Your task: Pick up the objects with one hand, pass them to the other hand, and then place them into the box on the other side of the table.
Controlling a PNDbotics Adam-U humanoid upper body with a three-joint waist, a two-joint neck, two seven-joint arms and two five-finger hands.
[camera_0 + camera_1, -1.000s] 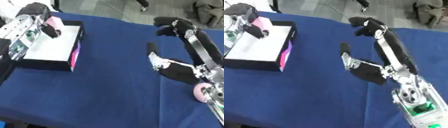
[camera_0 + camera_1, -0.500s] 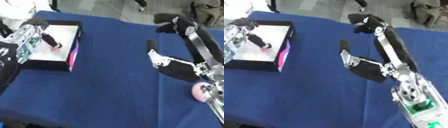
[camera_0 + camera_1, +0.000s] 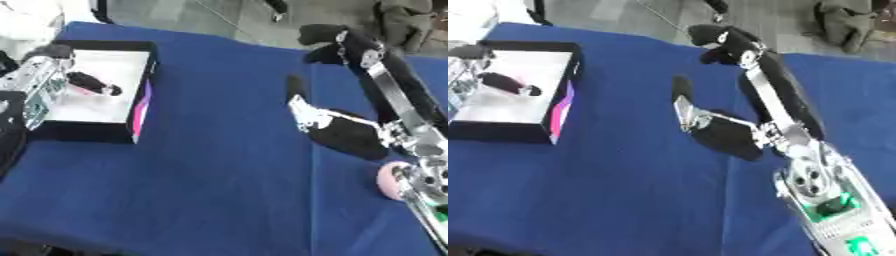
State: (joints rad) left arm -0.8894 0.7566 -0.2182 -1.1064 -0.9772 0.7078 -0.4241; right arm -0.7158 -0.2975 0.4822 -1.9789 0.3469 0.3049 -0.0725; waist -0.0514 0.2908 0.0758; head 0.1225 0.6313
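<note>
A black box (image 3: 87,133) with a white inside and a pink side stands at the table's left. My left hand (image 3: 42,82) hangs over its left part. One dark finger (image 3: 93,84) reaches out across the white floor, and nothing shows in the hand. A bit of the pink object shows in the box now. My right hand (image 3: 350,137) is open over the right half of the blue table (image 3: 210,165). Its thumb points up and left, its long fingers (image 3: 737,42) stretch toward the far edge, and it holds nothing.
A pink round shape (image 3: 390,180) shows beside my right wrist in the left eye view. My right forearm (image 3: 824,200), silver with green parts, fills the lower right. Grey floor lies beyond the table's far edge.
A second ago my left hand held a pink object above the box. It lowered it inside and let go; the pink object is partly out of sight now. My right hand stayed put.
</note>
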